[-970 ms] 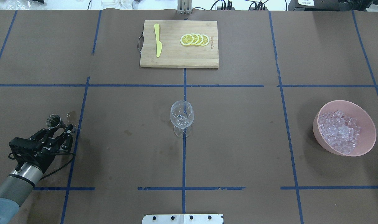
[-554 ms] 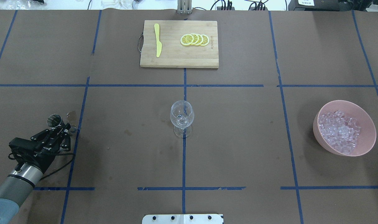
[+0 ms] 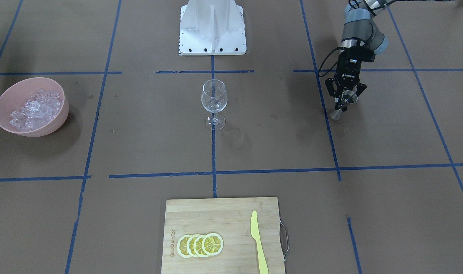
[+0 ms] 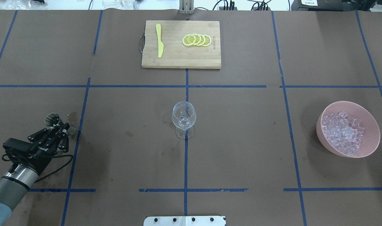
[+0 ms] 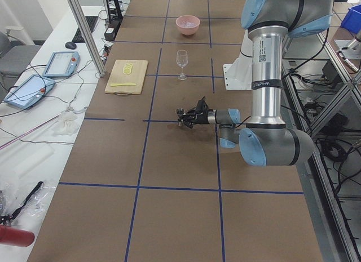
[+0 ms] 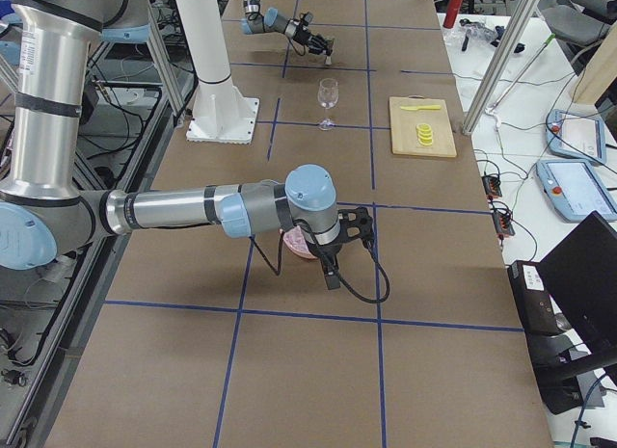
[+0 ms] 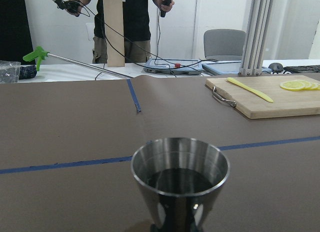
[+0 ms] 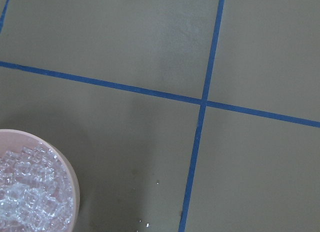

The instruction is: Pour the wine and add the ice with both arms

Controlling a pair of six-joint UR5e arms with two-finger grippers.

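My left gripper (image 4: pixel 62 128) is shut on the waist of a steel jigger (image 4: pixel 52 119) at the table's left, on the right in the front view (image 3: pixel 345 99). The left wrist view shows the jigger cup (image 7: pixel 175 212) upright with the wine (image 7: pixel 180 179) in it, dark against the metal. An empty wine glass (image 4: pixel 184 119) stands at the table's middle. The ice (image 4: pixel 343 131) fills a pink bowl (image 4: pixel 371 141) at the right. My right gripper (image 6: pixel 366 226) shows only in the right side view, above the bowl; it is open. The right wrist view shows ice (image 8: pixel 25 192) at lower left.
A wooden cutting board (image 4: pixel 181 59) at the far middle carries lemon slices (image 4: pixel 196 40) and a yellow knife (image 4: pixel 159 40). The white base block (image 3: pixel 212 26) stands at the near edge. Damp stains (image 4: pixel 72 116) mark the paper beside the jigger.
The left gripper's fingers have closed in on the jigger's waist. Gripper and jigger have risen slightly.
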